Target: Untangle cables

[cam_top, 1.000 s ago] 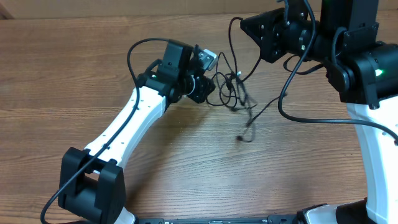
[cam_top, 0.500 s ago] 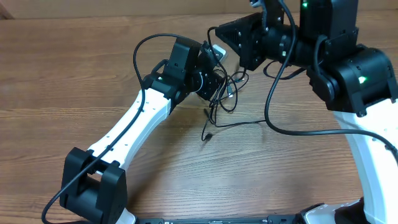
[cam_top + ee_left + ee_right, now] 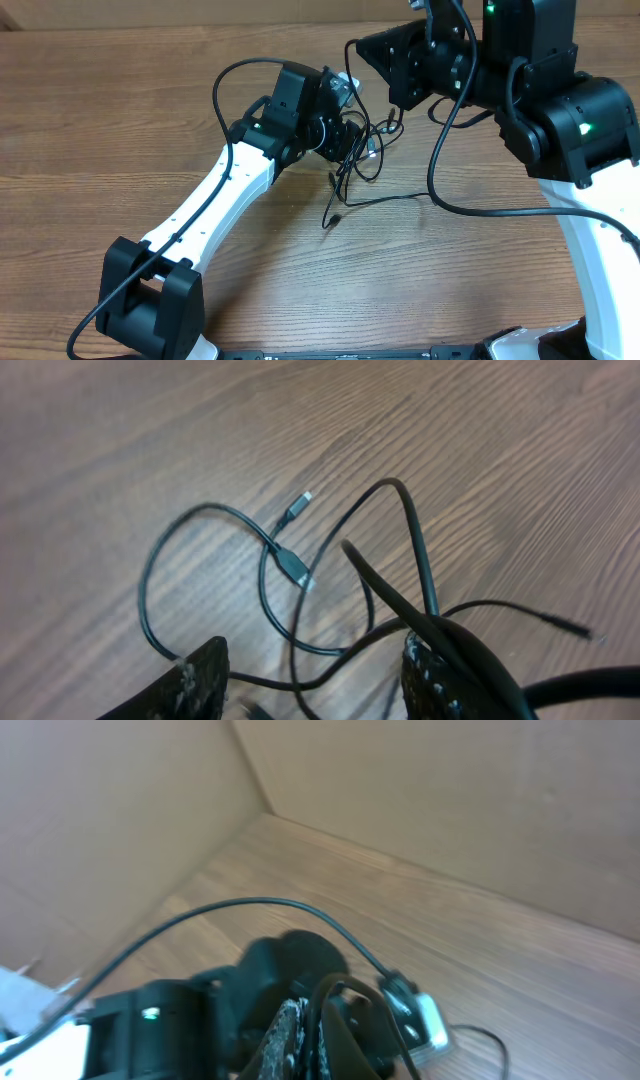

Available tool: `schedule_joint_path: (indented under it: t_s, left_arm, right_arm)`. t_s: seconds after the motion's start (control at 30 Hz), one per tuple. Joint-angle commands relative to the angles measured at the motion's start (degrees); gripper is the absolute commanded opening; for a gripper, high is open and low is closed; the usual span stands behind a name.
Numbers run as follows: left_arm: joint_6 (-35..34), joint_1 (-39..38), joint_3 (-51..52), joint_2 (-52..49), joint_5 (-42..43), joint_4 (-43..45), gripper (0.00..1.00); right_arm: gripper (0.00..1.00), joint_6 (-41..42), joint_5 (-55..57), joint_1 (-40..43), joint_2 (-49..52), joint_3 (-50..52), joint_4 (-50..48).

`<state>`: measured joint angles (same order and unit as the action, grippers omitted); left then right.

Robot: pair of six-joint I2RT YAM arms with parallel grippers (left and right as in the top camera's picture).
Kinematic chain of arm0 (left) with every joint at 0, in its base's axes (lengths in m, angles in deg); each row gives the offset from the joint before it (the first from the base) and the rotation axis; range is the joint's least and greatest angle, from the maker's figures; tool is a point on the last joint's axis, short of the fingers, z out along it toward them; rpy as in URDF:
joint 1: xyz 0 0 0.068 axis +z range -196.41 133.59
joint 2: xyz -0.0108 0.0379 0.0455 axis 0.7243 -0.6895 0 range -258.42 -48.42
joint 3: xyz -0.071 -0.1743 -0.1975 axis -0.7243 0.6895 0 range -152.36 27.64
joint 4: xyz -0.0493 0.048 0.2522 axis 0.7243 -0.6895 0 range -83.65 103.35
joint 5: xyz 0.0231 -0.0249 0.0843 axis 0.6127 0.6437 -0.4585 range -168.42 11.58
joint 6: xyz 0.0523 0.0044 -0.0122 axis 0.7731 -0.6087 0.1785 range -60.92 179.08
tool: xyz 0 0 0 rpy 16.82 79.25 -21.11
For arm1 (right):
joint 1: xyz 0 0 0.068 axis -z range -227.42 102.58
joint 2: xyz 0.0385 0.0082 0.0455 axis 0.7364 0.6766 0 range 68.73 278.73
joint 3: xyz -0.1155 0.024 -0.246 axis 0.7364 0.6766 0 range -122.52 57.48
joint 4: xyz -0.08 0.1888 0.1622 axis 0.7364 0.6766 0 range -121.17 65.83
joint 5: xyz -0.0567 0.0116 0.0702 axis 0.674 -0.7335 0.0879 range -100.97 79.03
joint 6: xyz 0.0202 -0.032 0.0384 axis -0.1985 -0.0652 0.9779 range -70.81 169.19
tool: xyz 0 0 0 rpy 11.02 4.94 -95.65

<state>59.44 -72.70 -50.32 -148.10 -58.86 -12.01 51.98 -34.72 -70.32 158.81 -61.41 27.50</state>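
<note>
Overhead view shows the wooden desk (image 3: 120,120) carrying the cables (image 3: 365,150) as a loose tangle between the two arms, right against the left wrist and strung up toward the right one. The left fingers (image 3: 195,680) stand apart, astride strands lying just ahead of them, with nothing visibly clamped. The right fingers (image 3: 290,1030) are pressed together above the tangle, apparently pinching one strand. A free tail trails from the tangle toward the robot's base and ends in a small plug (image 3: 328,222); the left arm is the nearer to it.
</note>
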Motion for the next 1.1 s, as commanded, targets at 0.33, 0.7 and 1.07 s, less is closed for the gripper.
schedule_joint_path:
  t_s: [0.33, 0.7, 1.07]
  left_arm:
    - [-11.45, 10.38, -4.02, 1.99, 13.4, -9.99, 0.55]
    - [-10.91, 9.99, -4.35, 9.73, 17.4, -10.62, 0.64]
    - [-14.16, 8.48, -4.31, 12.79, 6.12, -24.59, 0.64]
  right_arm:
    - [0.04, -3.5, 14.1, 0.15, -0.94, -1.84, 2.29]
    - [0.04, -3.02, 13.22, 0.13, 0.07, -1.81, 1.46]
    - [0.04, -3.23, 14.6, 0.13, 0.07, -1.81, 0.55]
